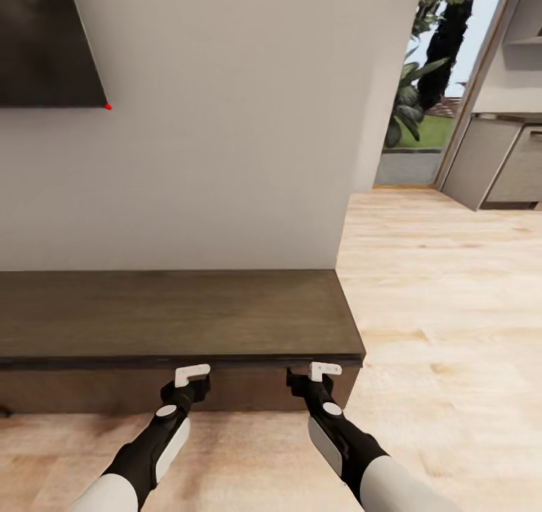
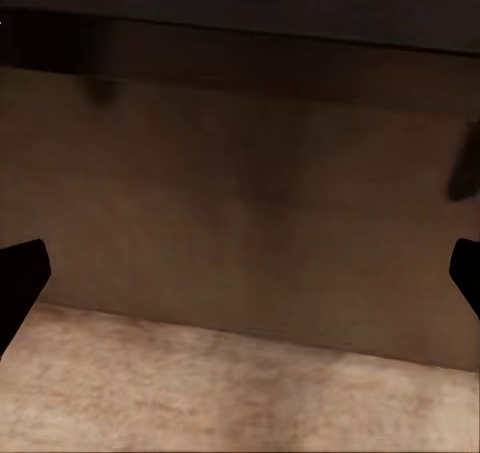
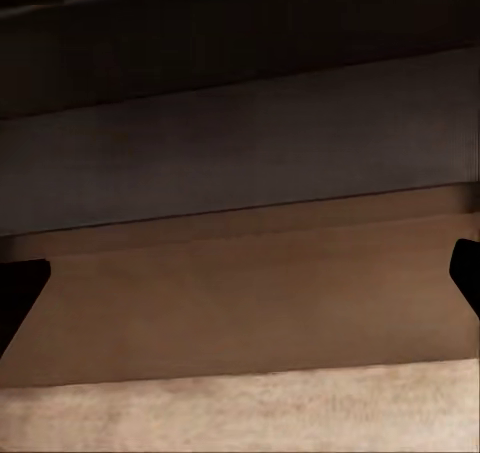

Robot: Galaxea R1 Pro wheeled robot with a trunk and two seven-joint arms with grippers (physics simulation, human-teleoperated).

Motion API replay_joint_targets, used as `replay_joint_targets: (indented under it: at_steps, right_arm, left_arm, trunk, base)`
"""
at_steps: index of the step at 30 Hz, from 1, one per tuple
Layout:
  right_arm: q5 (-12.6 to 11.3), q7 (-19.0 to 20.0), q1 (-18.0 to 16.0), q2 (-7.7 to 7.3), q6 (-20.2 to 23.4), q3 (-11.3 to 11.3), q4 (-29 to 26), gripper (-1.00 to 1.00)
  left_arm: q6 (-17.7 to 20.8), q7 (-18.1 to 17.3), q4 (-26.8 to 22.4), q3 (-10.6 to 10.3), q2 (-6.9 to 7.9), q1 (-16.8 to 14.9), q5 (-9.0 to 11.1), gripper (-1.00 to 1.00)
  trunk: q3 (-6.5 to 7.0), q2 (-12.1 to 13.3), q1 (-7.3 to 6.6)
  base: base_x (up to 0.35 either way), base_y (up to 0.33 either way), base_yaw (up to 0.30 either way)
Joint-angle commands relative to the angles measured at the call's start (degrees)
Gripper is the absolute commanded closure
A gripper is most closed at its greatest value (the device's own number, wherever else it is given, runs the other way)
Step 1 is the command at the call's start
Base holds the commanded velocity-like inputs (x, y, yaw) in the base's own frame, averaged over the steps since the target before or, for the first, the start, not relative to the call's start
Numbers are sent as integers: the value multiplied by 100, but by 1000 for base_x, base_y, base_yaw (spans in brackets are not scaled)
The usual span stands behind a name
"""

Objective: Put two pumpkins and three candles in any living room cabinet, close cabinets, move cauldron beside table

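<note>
The cabinet (image 1: 173, 316) is a long, low dark-brown wood unit against the white wall, and its front face looks shut. Both arms reach low towards that front, just under the top's edge. My left gripper (image 1: 197, 385) is open close to the brown front panel (image 2: 250, 203), its dark fingertips (image 2: 20, 283) spread wide with nothing between them. My right gripper (image 1: 299, 380) is also open and empty near the cabinet's right end, facing the panel (image 3: 240, 303). The pumpkins, candles, cauldron and table are out of view.
A dark wall TV (image 1: 45, 38) hangs above the cabinet at the upper left. Light wood plank floor (image 1: 452, 309) stretches right of the cabinet's end. Beyond it are a glazed opening with plants (image 1: 425, 83) and grey cupboards (image 1: 500, 162).
</note>
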Motion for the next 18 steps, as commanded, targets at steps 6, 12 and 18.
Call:
replay_joint_targets:
  at_steps: [6, 12, 18]
  right_arm:
    - [8, -4, -3, -1, -5, -12, -1, -100]
    - [11, -4, -3, -1, 2, -12, -1, -100]
    - [11, -3, -4, -1, 4, -12, -1, -100]
  left_arm:
    - [0, 0, 0, 4, 0, 0, 2, -100]
    - [3, 2, 0, 10, 0, 0, 2, -100]
    - [5, 5, 0, 12, 0, 0, 1, -100]
  trunk:
    - [0, 0, 0]
    - [0, 0, 0]
    - [0, 0, 0]
  base:
    - [134, 0, 0]
    - [55, 0, 0]
    - [-90, 0, 0]
